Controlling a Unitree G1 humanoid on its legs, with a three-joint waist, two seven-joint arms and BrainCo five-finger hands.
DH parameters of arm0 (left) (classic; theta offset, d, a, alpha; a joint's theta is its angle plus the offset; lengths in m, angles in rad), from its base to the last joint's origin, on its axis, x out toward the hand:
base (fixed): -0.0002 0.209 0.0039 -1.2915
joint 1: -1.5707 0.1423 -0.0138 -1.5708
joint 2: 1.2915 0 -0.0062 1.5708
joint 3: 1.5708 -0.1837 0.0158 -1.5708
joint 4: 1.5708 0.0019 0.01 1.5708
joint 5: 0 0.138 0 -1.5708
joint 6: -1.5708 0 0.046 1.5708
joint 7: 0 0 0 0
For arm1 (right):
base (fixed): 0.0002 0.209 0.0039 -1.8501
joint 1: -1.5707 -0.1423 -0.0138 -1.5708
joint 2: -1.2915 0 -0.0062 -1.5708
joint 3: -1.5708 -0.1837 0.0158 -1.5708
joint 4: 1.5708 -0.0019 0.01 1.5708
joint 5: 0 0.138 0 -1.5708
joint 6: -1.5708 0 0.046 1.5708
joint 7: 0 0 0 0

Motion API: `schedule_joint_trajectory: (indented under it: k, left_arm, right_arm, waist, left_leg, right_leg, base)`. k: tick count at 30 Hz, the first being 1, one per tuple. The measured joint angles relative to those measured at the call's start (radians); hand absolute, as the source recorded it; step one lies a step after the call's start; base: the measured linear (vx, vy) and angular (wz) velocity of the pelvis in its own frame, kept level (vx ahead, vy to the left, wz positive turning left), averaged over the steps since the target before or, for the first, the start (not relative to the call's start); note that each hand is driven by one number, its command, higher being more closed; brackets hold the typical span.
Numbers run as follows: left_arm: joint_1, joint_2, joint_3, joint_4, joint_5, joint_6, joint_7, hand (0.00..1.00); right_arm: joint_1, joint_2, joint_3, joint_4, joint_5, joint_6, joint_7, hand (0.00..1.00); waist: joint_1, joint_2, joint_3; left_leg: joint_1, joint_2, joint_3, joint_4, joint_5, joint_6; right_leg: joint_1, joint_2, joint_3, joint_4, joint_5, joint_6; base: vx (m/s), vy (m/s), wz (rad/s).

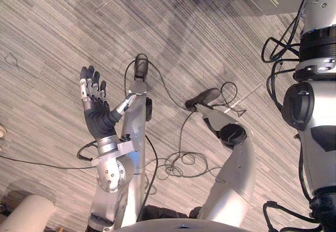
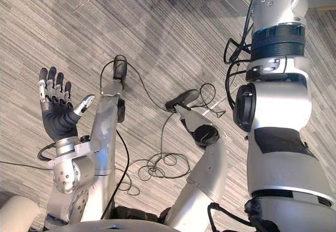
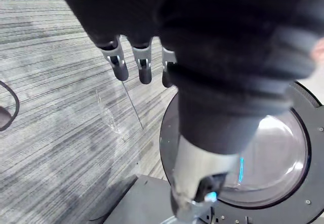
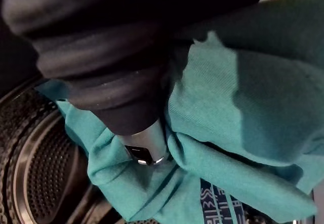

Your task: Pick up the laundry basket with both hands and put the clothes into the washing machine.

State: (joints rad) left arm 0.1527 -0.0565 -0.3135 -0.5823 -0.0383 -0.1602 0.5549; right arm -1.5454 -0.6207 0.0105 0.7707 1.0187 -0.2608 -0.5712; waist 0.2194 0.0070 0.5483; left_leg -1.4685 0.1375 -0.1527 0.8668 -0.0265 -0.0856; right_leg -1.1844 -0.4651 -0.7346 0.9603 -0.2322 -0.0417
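**Feeding the teal shirt into the washer**

The right hand [image 4: 144,145] is down at the machine's mouth, against a bunched teal garment [image 4: 228,117] piled at the lip of the perforated drum [image 4: 40,178]. One silver digit presses on the cloth. The rest are hidden, so I can't tell if it's pinching the fabric or just pushing.

The left hand [image 1: 94,108] is raised on the left over the carpet [image 1: 210,32], fingers straight, holding nothing. My guess is it's parked there to stay clear. Its wrist camera faces the round glass door [image 3: 273,153], which looks swung aside. I reckon the cloth needs shoving deeper.
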Motion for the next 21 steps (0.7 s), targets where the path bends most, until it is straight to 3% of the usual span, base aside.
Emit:
schedule_joint_trajectory:
  k: [7,11,13,16,17,18,19,20,21]
  left_arm:
    - [0.000,0.001,-0.002,-0.001,-0.020,0.001,-0.014,0.00]
    - [0.005,0.001,0.001,0.000,-0.020,0.001,-0.024,0.00]
    - [0.009,0.001,0.010,0.004,-0.020,0.001,-0.024,0.00]
    - [0.012,0.000,0.030,0.074,-0.019,0.001,-0.024,0.00]
    - [0.013,0.000,0.036,0.105,-0.019,0.000,-0.024,0.00]
    - [0.013,0.002,0.034,0.127,-0.019,0.000,-0.026,0.00]
    - [0.022,-0.002,0.023,0.158,-0.019,0.000,-0.037,0.00]
    - [0.033,-0.003,0.017,0.179,-0.020,-0.003,-0.050,0.00]
    - [0.029,-0.003,0.014,0.189,-0.020,-0.004,-0.061,0.00]
  right_arm:
    - [0.012,0.015,0.030,0.001,0.007,0.000,0.025,1.00]
    - [0.100,0.056,0.005,0.000,0.006,-0.001,0.025,1.00]
    - [0.131,0.082,-0.019,-0.010,0.005,0.000,0.027,1.00]
    - [0.258,0.156,-0.115,-0.053,0.001,0.003,0.030,1.00]
    - [0.276,0.172,-0.126,-0.048,0.001,0.005,0.030,1.00]
    - [0.285,0.182,-0.144,-0.045,0.001,0.008,0.030,1.00]
    - [0.296,0.204,-0.165,-0.038,0.003,0.016,0.026,1.00]
    - [0.310,0.244,-0.175,-0.045,0.003,0.027,0.026,1.00]
    - [0.321,0.253,-0.177,-0.045,0.004,0.034,0.025,1.00]
  waist:
    - [-0.008,-0.003,0.000]
    - [-0.013,-0.011,-0.003]
    - [-0.012,-0.011,-0.003]
    - [-0.014,-0.012,-0.004]
    - [-0.016,-0.012,-0.004]
    - [-0.021,-0.015,-0.005]
    - [-0.025,-0.015,-0.008]
    - [-0.016,-0.015,-0.009]
    - [-0.024,-0.015,-0.008]
  left_leg:
    - [0.025,0.012,0.013,-0.004,-0.005,0.015]
    - [0.116,-0.003,0.015,-0.018,-0.033,0.016]
    - [0.153,-0.002,0.016,-0.018,-0.046,0.018]
    - [0.290,-0.021,0.015,-0.127,-0.045,0.024]
    - [0.335,-0.018,0.018,-0.171,-0.045,0.023]
    - [0.362,-0.026,0.026,-0.203,-0.054,0.010]
    - [0.378,-0.042,0.058,-0.054,-0.115,-0.002]
    - [0.471,-0.005,0.072,-0.006,-0.207,0.000]
    - [0.495,0.005,0.070,-0.032,-0.219,-0.011]
  right_leg:
    - [0.030,0.016,0.003,-0.035,0.027,0.007]
    - [0.113,0.003,0.011,-0.033,0.018,0.040]
    - [0.122,0.016,0.069,-0.009,0.057,0.026]
    - [0.104,0.049,0.242,0.027,0.146,0.065]
    - [0.134,0.069,0.253,-0.050,0.110,0.105]
    - [0.171,0.075,0.245,-0.154,0.099,0.106]
    - [0.236,0.065,0.205,-0.254,0.115,0.040]
    - [0.289,0.078,0.169,-0.261,0.131,0.042]
    - [0.310,0.083,0.159,-0.259,0.132,0.028]
  base:
    - [-0.02,0.019,-0.07]
    - [0.00,0.001,0.19]
    - [0.01,-0.028,0.14]
    - [0.04,-0.039,0.34]
    - [0.06,-0.049,0.38]
    - [0.07,-0.081,0.57]
    - [0.10,-0.107,0.19]
    - [0.10,-0.084,0.08]
    - [0.03,-0.047,0.06]
